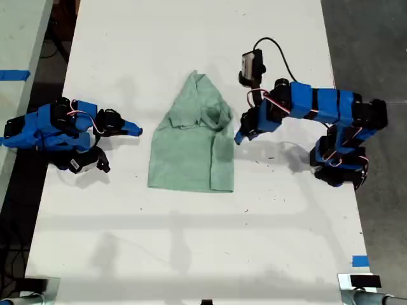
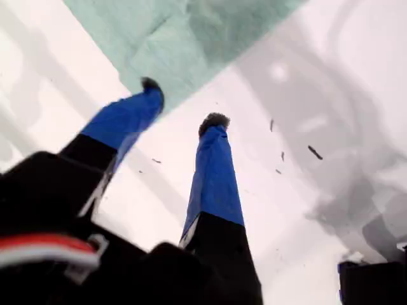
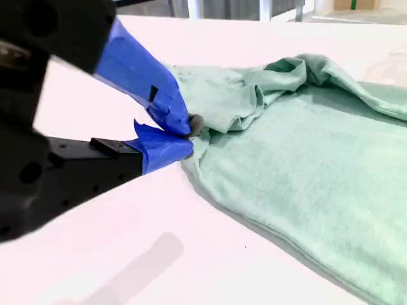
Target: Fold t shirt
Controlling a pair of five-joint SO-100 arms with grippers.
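Bare table (image 1: 191,235) below the t shirt (image 1: 191,143) hem appears passable; blue arms flank both of its sides.

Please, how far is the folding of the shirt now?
Done: the pale mint-green cloth t shirt lies partly folded, its sides turned in. In hand: my first gripper is open at one edge; my second gripper is shut beside the other edge. Left: probably folding it across.

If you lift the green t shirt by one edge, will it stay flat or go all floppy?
Probably floppy: the t shirt bunches into soft wrinkles near its pointed top, so it would likely droop. It looks thin, lying flat on the table, so likely light; a push may crumple it.
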